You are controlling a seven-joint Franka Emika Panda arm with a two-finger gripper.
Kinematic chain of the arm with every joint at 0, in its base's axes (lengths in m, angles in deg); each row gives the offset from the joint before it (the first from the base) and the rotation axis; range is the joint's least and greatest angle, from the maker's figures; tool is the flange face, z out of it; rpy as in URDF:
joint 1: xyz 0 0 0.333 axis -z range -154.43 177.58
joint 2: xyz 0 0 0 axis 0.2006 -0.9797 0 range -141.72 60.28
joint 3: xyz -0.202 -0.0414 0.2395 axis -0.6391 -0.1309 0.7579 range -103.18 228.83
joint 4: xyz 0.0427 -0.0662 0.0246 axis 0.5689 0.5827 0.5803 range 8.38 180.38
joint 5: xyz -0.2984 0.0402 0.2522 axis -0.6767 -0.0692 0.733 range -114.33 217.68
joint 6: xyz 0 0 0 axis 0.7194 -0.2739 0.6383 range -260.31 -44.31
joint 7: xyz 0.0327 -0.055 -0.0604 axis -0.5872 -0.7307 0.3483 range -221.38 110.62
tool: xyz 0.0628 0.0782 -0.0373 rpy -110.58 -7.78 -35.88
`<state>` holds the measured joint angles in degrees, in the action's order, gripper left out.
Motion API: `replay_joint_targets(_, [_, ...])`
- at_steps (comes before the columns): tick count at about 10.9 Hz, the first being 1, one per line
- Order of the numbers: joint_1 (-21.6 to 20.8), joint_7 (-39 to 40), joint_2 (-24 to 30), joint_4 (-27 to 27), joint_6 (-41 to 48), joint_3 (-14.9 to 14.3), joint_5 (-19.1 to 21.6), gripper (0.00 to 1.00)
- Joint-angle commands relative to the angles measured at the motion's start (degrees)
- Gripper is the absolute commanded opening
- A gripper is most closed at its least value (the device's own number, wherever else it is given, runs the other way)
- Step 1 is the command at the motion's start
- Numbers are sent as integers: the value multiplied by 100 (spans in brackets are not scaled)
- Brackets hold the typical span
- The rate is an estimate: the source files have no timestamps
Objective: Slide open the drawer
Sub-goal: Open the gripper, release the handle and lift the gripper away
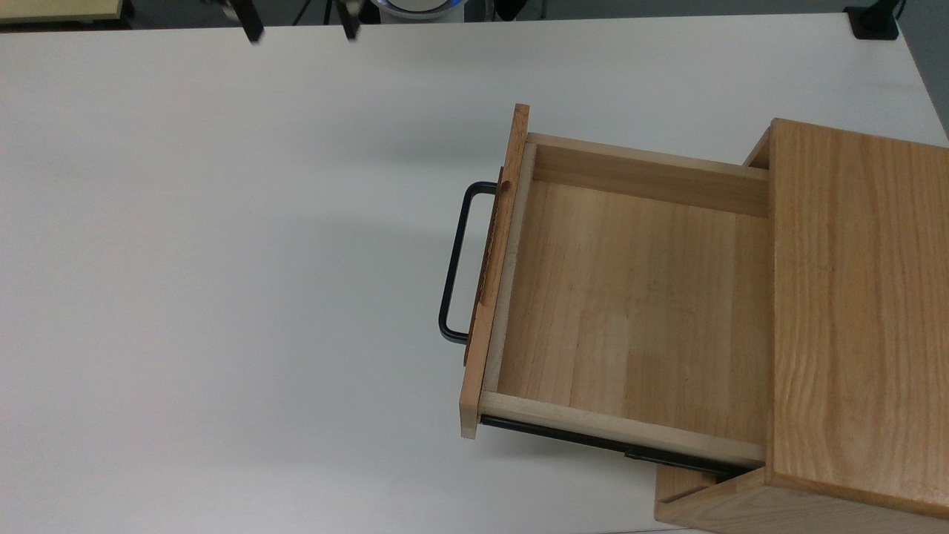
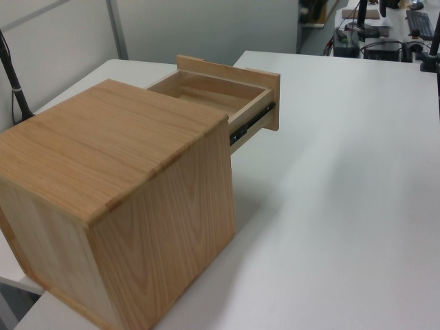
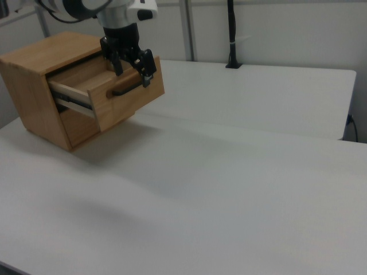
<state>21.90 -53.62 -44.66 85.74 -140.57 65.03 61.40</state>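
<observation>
Drawer [image 1: 630,297] pulled far out of cabinet [image 1: 852,311], tray bare. My gripper [image 3: 133,66] raised clear of black handle [image 1: 454,259], fingers apart, grasping nothing.

You are in a lab or office: white worktable [image 1: 222,259], partition panels [image 2: 62,34], pole-mounted camera stand [image 3: 231,34], background desk equipment [image 2: 385,31].

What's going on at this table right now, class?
A robot arm's gripper hangs open and holds nothing, near the white table's far edge at the top of the top view, well apart from the drawer. The drawer is pulled far out of its wooden cabinet, with its tray bare and its black handle free. The opening looks done.
</observation>
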Motion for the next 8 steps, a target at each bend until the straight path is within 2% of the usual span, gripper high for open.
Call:
replay_joint_targets(1, [-828,35,569,327,411,-1008,-181,100])
replay_joint_targets(2, [-1022,35,657,467,429,-1177,-355,100])
replay_joint_targets(5, [-1041,96,790,749,351,-1152,-716,100])
replay_joint_targets(8, [-1068,122,746,820,149,-1134,-779,100])
